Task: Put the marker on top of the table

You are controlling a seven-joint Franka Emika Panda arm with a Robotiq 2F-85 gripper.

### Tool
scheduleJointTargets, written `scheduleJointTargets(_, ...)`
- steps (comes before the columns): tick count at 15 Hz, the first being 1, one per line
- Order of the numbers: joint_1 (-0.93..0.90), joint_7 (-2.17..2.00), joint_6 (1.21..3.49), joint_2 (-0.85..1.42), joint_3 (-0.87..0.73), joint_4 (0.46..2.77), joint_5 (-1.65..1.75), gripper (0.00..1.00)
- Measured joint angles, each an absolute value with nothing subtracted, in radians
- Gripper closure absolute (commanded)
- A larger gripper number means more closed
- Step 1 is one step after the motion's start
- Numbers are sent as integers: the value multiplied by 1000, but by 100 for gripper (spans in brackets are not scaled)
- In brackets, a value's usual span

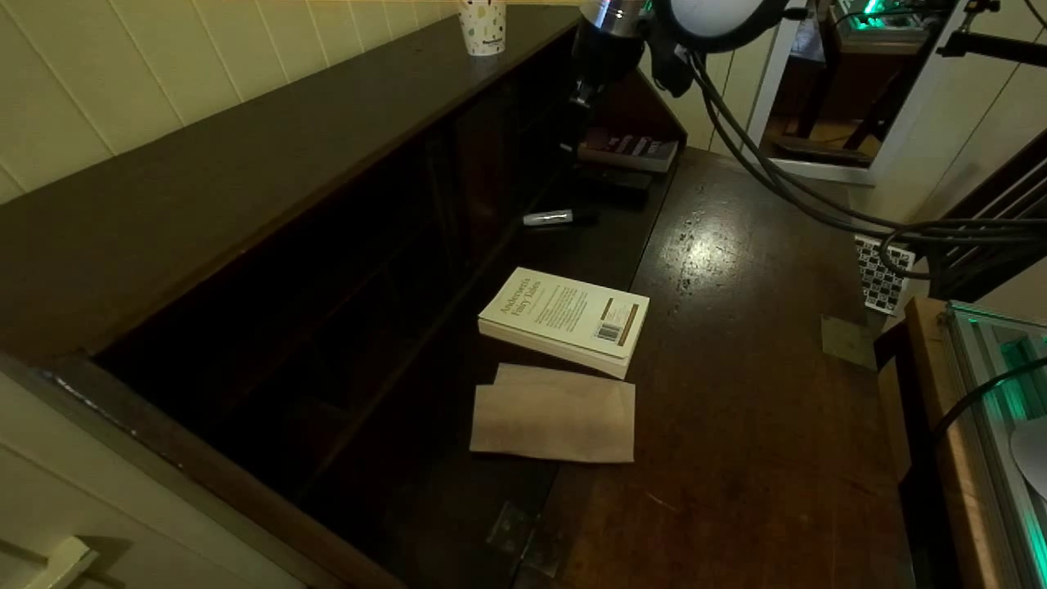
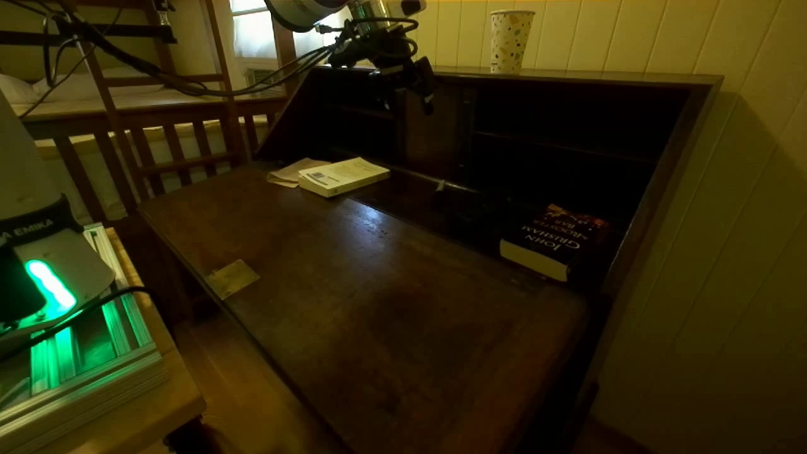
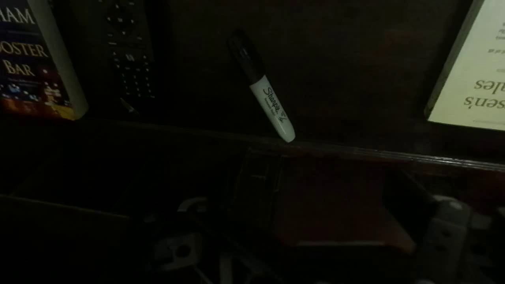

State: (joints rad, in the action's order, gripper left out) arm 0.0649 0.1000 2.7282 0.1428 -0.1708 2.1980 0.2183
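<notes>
Hovering: hand spread wide, holding nothing. Sharpie marker on desk, below and ahead of hand; long axis slanted, white end nearest. Small wrist turn likely before grasping.

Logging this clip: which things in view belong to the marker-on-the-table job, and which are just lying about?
Part of the job:
marker
tabletop
gripper

Just lying about:
white book
John Grisham book
remote control
tan paper
speckled cup

In an exterior view the gripper hangs above the table, where a white book lies.
</notes>
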Motion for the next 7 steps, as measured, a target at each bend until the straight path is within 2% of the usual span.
scheduleJointTargets(7, 65, 53, 2697, 108, -165, 2193, 172, 0)
